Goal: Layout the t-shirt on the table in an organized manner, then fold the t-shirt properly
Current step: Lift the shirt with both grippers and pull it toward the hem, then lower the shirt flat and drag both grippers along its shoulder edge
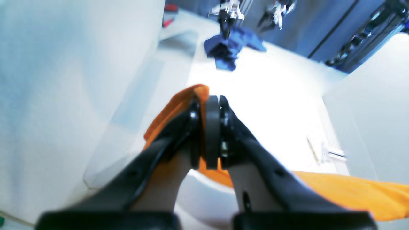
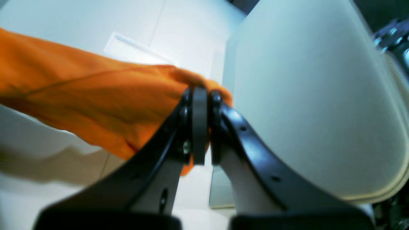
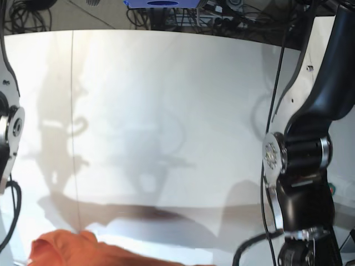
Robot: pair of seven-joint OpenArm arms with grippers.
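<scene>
Holding an orange t-shirt (image 2: 96, 95) in the air between them, both claws are clenched on its cloth: the left claw (image 1: 212, 134) pinches one edge, the right claw (image 2: 199, 127) another. Only a corner shows above the white desk (image 3: 166, 111) in the base view. Thin cloth could slip from either pinch, and uneven pulling could lay it down twisted or bunched.

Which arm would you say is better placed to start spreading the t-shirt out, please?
Neither clearly: both jaws are shut on the t-shirt. The right gripper pinches a bunched edge, the left gripper another edge, with cloth stretching between them above the table. I'd judge they should lower it together.
</scene>
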